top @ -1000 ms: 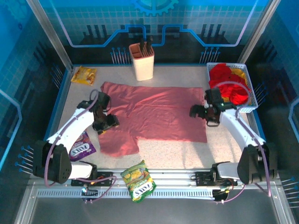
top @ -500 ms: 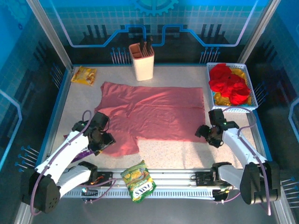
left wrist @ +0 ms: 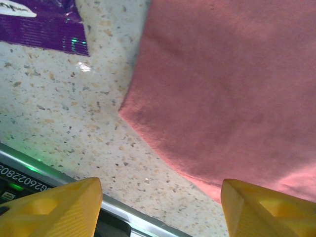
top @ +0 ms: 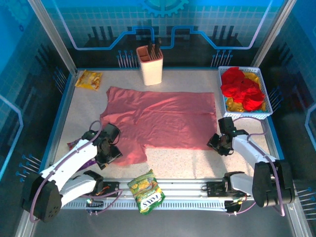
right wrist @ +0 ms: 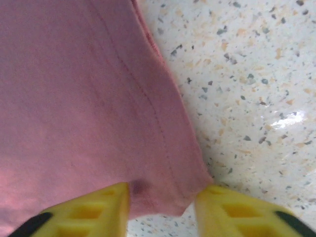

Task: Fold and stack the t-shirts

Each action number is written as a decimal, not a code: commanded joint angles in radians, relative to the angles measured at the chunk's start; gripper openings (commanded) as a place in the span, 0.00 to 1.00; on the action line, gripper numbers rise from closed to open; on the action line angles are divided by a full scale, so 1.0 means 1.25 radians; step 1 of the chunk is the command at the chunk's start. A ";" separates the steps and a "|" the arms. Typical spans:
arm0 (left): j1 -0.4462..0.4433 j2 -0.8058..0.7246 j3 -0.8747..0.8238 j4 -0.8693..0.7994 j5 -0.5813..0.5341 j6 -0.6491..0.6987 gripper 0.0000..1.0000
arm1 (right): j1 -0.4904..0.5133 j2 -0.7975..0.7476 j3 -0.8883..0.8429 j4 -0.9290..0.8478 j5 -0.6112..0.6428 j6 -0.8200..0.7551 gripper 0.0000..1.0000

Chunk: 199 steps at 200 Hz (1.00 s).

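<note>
Covering most of a purple snack packet (left wrist: pixel 39 27), the left arm leaves a sliver of it visible from above, and the left wrist view cuts it off at the frame's top edge (its white lettering is too cropped to read). The shirts heaped in the white mesh basket (top: pixel 249 116) at the table's far right corner cannot be counted: crumpled red shirts (top: pixel 239 86) bunch over a yellow one (top: pixel 236 106). The salmon-pink t-shirt (top: pixel 163 118) lies spread flat across the middle of the speckled, stone-look table (top: pixel 177 163). It is soft matte cloth with a stitched hem, and one flap juts toward the near edge on the left. The left gripper (left wrist: pixel 159 183) hangs low over that flap's near corner. Its yellow wedge-shaped fingers (left wrist: pixel 59 207) are set wide apart and hold nothing, and the cloth corner lies on the table just beyond the tips, between them. The right gripper (right wrist: pixel 162 195) sits at the shirt's near right corner with its fingers cut off by the frame's bottom edge. Its jaws stand a modest gap apart and straddle the hem corner, which lies flat between them, not pinched. A crinkly yellow-green packet (top: pixel 146 190) rests on the near rail.
</note>
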<state>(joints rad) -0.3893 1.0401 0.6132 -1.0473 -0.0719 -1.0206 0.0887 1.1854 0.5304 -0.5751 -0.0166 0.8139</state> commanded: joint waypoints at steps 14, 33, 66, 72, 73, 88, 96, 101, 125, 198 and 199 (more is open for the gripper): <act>-0.030 0.045 -0.004 -0.009 -0.067 -0.027 0.65 | -0.018 0.010 0.025 0.020 0.003 -0.004 0.15; -0.044 0.073 -0.010 0.003 -0.072 -0.028 0.65 | -0.040 0.018 0.035 0.027 0.000 -0.013 0.04; -0.054 0.052 -0.032 0.031 -0.073 -0.050 0.63 | -0.085 0.039 0.055 0.033 -0.020 -0.040 0.00; -0.054 0.045 -0.032 0.034 -0.074 -0.051 0.63 | -0.091 0.041 0.058 0.032 -0.020 -0.045 0.00; -0.053 0.044 -0.032 0.034 -0.074 -0.051 0.63 | -0.092 0.041 0.059 0.031 -0.020 -0.046 0.00; -0.054 0.043 -0.033 0.050 -0.073 -0.053 0.62 | -0.106 0.040 0.062 0.030 -0.025 -0.056 0.00; -0.054 0.051 -0.032 0.060 -0.072 -0.050 0.62 | -0.110 0.038 0.061 0.032 -0.028 -0.058 0.00; -0.054 0.061 -0.029 0.067 -0.070 -0.048 0.62 | -0.112 0.037 0.060 0.033 -0.029 -0.059 0.00; -0.058 0.102 -0.022 0.108 -0.043 -0.043 0.60 | -0.113 0.029 0.057 0.030 -0.030 -0.060 0.00; -0.111 0.177 -0.038 0.199 -0.022 -0.080 0.54 | -0.155 0.014 0.049 0.024 -0.053 -0.080 0.00; -0.111 0.179 -0.037 0.200 -0.022 -0.080 0.54 | -0.155 0.014 0.049 0.023 -0.053 -0.080 0.00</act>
<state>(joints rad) -0.5060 1.2137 0.5747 -0.8497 -0.1184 -1.0912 -0.0887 1.2175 0.5846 -0.5327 -0.0635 0.7319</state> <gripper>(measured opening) 0.565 0.045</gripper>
